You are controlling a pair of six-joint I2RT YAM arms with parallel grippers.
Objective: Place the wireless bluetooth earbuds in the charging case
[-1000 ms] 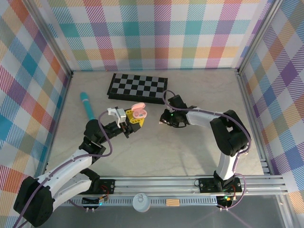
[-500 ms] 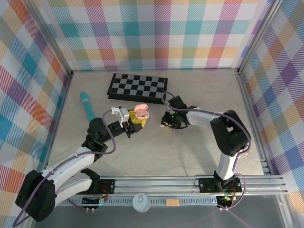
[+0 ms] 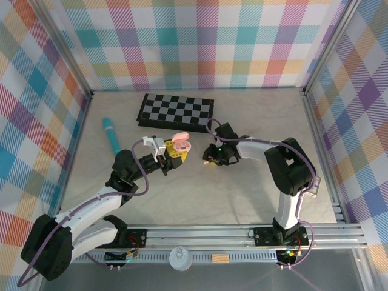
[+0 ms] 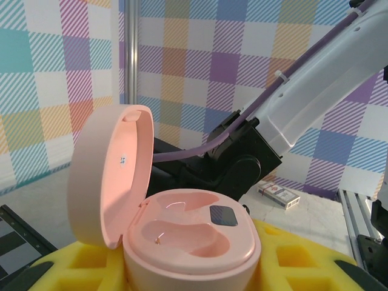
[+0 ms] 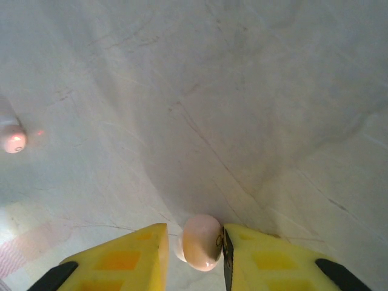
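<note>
The left gripper (image 3: pixel 174 151), just on the near side of the black-and-white chequered folding board (image 3: pixel 176 112), is clamped by its yellow fingers on the pale pink, pebble-shaped plastic charging case (image 4: pixel 188 236), whose hinged lid stands open above two moulded wells. The right gripper (image 5: pixel 195 230), off the board's near right-hand corner, has its yellow fingers narrowly spread over the pale grey table (image 5: pixel 242 91). A small pale pink plastic earbud (image 5: pixel 202 242) lies between them, against one finger.

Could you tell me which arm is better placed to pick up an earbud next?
Right: the right gripper straddles a pink earbud on the table, while the left gripper is busy holding the open charging case.
</note>
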